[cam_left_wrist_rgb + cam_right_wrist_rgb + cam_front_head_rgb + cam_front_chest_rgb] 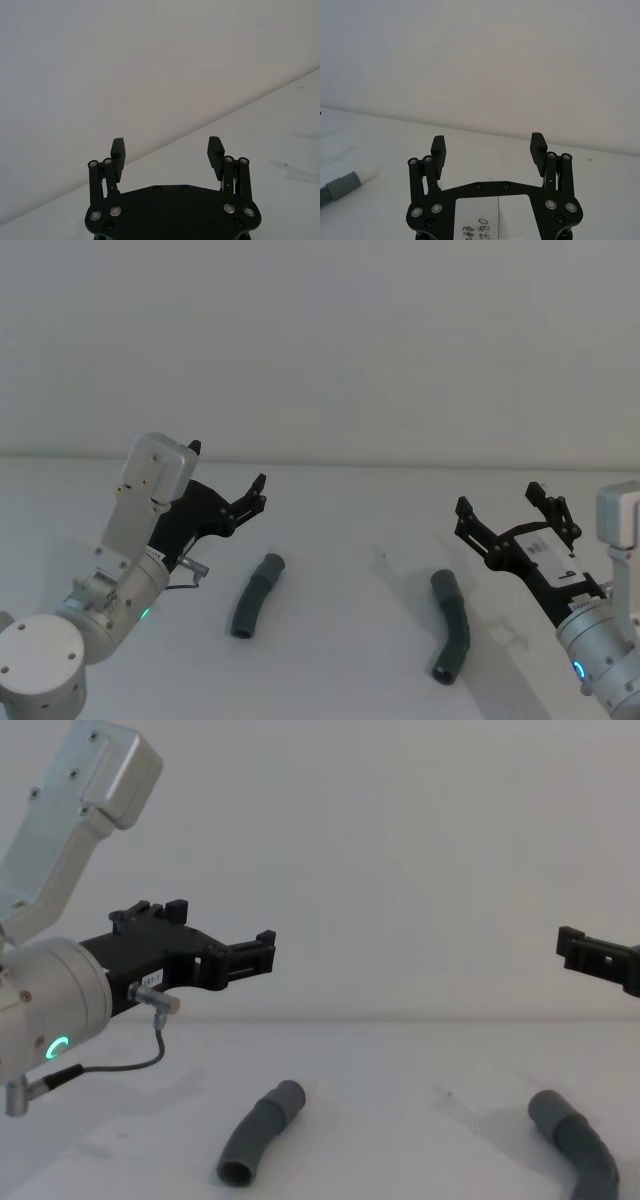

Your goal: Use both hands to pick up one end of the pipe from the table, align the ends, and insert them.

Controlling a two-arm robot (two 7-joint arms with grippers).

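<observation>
At the opening step: reaching, with nothing lifted yet. On the left, above the surface (pixel 330 540), the left gripper (pixel 226 466), raised and tilted forward, jaws spread wide, holding nothing. On the right, likewise raised, the right gripper (pixel 498 498), jaws fully apart and empty too.

Flat on the surface between them, well apart from each other, the 2 pieces of the pipe: the left piece (pixel 255 595) near the left gripper, toward the middle, and the right piece (pixel 452 625) near the right gripper, on its inner side. Neither piece touching a gripper. In the right wrist view, a grey cuff (pixel 344 186) with a whitish tip (pixel 367 174) off to one side of the open jaws. Probably one end of the right piece, though hard to confirm from the head view.

Next, by this reading: lower each gripper over its own piece, turn the wrist so the jaws straddle the ribbed middle across its width, close, lift. Then bring the 2 cuffs face to face in the air, whitish tip toward the plain cuff, line up the axes, and push together. Worth gripping back from the cuffs, to leave both free for mating.
</observation>
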